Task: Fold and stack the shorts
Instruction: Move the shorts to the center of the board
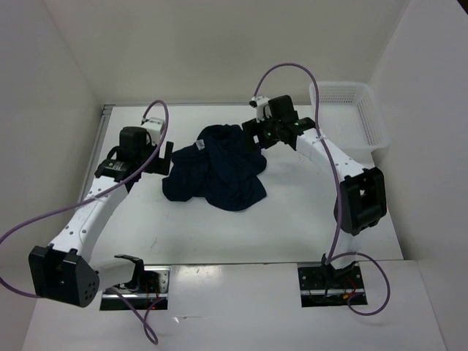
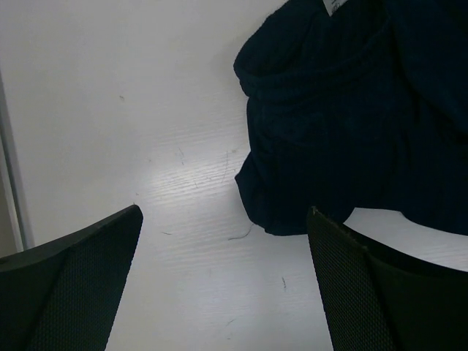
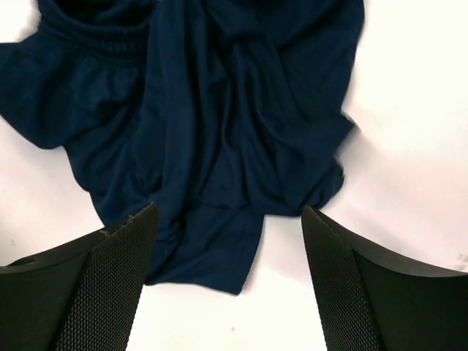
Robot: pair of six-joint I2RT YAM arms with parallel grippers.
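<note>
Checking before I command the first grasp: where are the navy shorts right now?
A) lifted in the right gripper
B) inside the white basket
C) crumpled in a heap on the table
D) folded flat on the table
C: the shorts lie bunched and creased on the table, with the left gripper and right gripper both open, gripping nothing.

I read this as a robotics lab cell. White panel walls box in a white table on three sides. Left arm and right arm are bolted at the near edge, with purple cables looping loose and wiring exposed at the base plates. Left gripper and right gripper have black mesh-textured fingers. White plastic basket sits in the far right corner.
</note>
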